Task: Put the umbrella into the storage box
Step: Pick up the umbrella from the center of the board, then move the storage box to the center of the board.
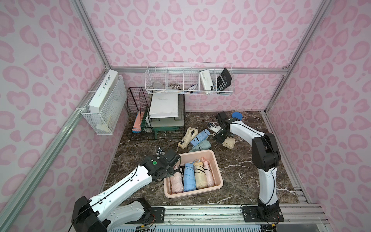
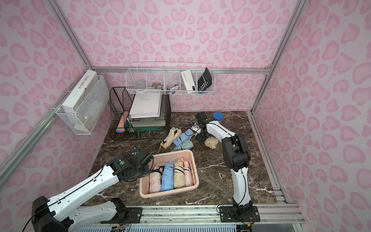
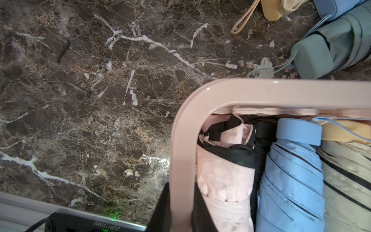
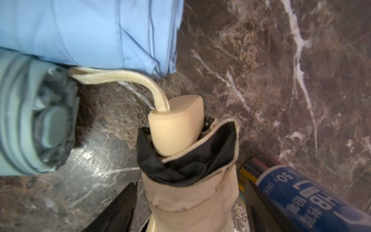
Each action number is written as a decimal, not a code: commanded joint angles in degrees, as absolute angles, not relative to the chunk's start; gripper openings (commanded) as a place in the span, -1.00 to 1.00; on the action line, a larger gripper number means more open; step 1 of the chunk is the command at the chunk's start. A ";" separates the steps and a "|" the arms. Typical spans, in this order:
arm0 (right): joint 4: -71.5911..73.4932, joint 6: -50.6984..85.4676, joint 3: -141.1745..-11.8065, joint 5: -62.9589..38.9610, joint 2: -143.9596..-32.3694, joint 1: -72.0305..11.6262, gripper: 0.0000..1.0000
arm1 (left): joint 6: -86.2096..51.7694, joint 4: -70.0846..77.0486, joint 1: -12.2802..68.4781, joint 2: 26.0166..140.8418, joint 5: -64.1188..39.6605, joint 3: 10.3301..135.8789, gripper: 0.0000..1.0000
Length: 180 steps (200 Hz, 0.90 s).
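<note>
The pale pink storage box (image 1: 197, 152) (image 2: 174, 153) (image 3: 281, 92) sits near the front of the table and holds several folded umbrellas side by side. My left gripper (image 1: 171, 174) (image 2: 149, 173) (image 3: 181, 200) is shut on the box's left rim, one finger outside and one inside. A beige umbrella (image 1: 229, 143) (image 2: 212, 142) (image 4: 180, 130) lies at the right rear. My right gripper (image 1: 219, 138) (image 2: 200, 138) (image 4: 190, 186) is open astride it, with a gap at each finger. Cream (image 1: 187, 136), blue (image 1: 198, 137) and grey-green (image 1: 201, 146) umbrellas lie just beyond the box.
A blue-lidded pencil tub (image 1: 236, 116) (image 4: 301, 192) stands close by my right gripper. At the back left are a black wire file rack (image 1: 138, 112) and stacked trays (image 1: 166, 120). White wire baskets (image 1: 188, 80) (image 1: 104, 106) hang on the walls.
</note>
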<state>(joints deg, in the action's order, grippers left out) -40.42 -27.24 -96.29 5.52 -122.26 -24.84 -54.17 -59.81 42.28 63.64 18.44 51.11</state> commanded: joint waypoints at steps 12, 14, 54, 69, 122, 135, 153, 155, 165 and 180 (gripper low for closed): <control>-41.51 -27.02 -96.40 5.76 -124.04 -24.79 0.50 | -54.85 -66.18 41.75 65.03 19.77 50.83 -0.91; -41.51 -26.99 -96.41 5.57 -124.13 -24.77 0.50 | -54.85 -66.14 41.75 65.06 19.78 50.87 -0.91; -42.01 -26.28 -96.94 3.07 -125.93 -24.70 0.41 | -54.76 -65.78 41.74 65.68 19.78 51.15 -0.91; -41.97 -26.05 -96.94 2.67 -126.36 -24.53 0.37 | -54.92 -65.82 41.73 65.83 19.78 51.22 -0.91; -42.01 -25.88 -96.85 1.35 -126.24 -24.14 0.00 | -55.32 -65.55 41.66 65.58 19.86 51.01 -0.91; -41.93 -25.94 -96.56 0.82 -125.59 -24.09 -0.10 | -55.37 -65.65 41.66 65.57 19.78 50.97 -0.91; -41.75 -26.02 -95.58 -0.77 -124.40 -24.30 -0.27 | -55.80 -65.91 41.63 65.65 19.78 50.88 -0.91; -41.75 -26.08 -95.48 -0.85 -124.27 -24.33 -0.29 | -55.81 -65.89 41.65 65.63 19.78 50.89 -0.91; -41.98 -25.86 -95.12 -1.30 -123.74 -24.51 -0.39 | -56.02 -65.90 41.65 65.61 19.86 50.79 -0.91; -42.42 -25.17 -94.70 -1.85 -122.85 -24.52 -0.54 | -56.41 -65.73 41.66 65.48 19.99 50.85 -0.91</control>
